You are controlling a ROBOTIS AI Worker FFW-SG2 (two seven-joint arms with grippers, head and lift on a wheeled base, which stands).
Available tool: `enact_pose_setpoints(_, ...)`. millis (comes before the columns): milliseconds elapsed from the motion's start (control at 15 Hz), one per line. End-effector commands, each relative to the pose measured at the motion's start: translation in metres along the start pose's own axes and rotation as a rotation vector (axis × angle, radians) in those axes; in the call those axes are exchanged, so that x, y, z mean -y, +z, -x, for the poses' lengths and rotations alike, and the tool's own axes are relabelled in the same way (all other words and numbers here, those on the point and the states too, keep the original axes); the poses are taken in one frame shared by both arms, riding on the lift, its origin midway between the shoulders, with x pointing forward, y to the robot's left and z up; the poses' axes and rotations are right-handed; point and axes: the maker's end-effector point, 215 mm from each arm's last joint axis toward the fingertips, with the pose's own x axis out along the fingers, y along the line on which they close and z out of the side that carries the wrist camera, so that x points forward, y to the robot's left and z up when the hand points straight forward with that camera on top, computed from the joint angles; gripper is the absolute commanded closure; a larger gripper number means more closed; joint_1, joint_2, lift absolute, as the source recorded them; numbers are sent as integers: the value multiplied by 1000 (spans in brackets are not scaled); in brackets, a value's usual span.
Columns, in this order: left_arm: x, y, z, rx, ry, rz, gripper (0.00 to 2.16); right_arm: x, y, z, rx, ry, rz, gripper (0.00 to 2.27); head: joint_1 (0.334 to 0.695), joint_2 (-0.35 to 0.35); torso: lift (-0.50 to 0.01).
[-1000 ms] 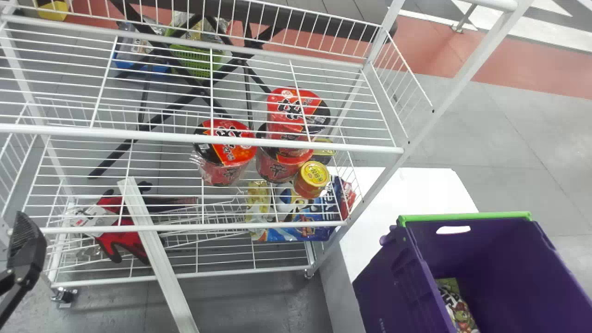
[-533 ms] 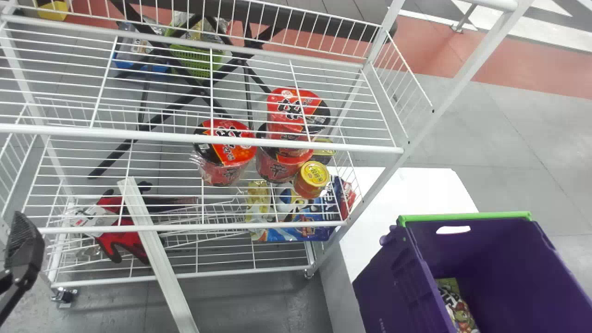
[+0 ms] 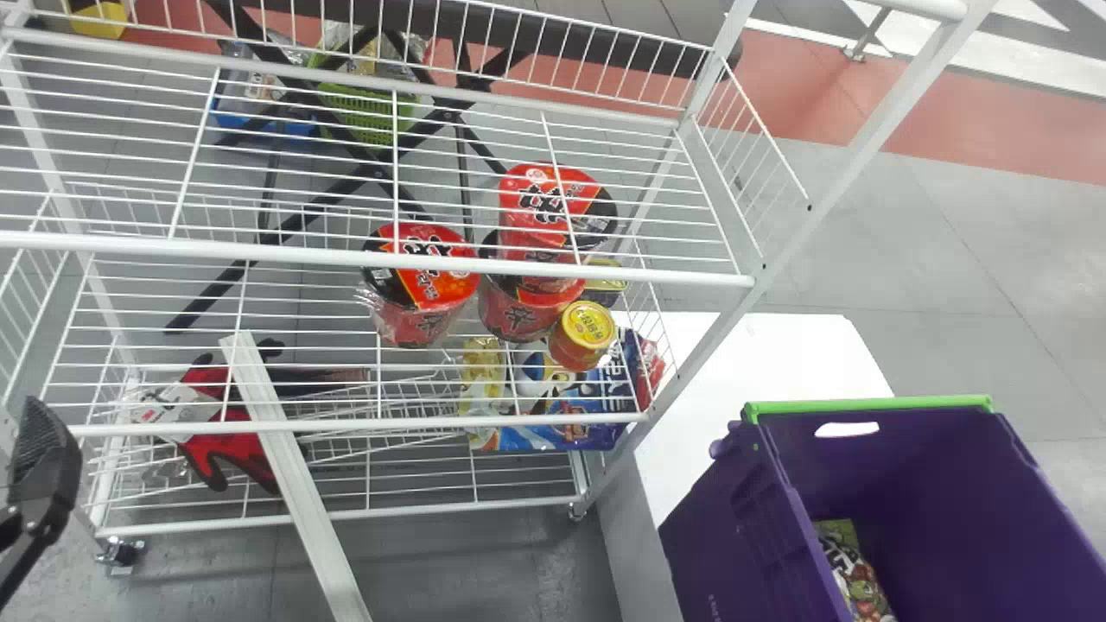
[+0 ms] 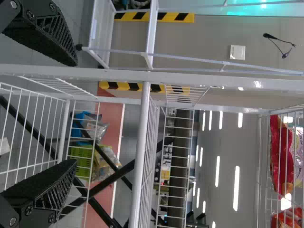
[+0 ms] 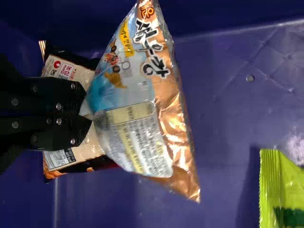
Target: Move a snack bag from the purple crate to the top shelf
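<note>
In front of the rack, at its left end, hangs the left tool; its fingers stand well apart with only air between them. Also on the near side, but right of the rack, sits the purple crate with a green strip along its rim. Within the crate, the right tool is clamped on one end of the snack bag, which is silvery blue and copper. Beneath that lies a beige-backed bag, and apart from both is a green bag. The white bench reaches back from the crate, just right of the rack.

Against the rack's front, left of its middle, leans a white bar. Low in the rack, toward the left, are red gloves; low toward the right is a blue packet. On the rack's middle level stand red cups, with a yellow-lidded can near its right end.

Behind the rack are crossed black legs and a green basket, with a blue bin left of it.
</note>
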Motion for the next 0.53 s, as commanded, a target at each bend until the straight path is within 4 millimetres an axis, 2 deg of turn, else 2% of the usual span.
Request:
enact_pose_setpoints(0, 0, -1, 0, -2, 1, 0, 90, 2, -1, 7, -1, -10, -35, 1588, 695, -350, -451)
enact_pose_setpoints(200, 1, -1, 0, -3, -1, -1, 90, -6, 6, 8, 25, 22, -32, 1588, 695, -350, -440)
enact_pose_setpoints(467, 2, -3, 0, -10, -4, -6, 90, -5, 14, 14, 48, 14, -34, 1588, 695, -350, -425)
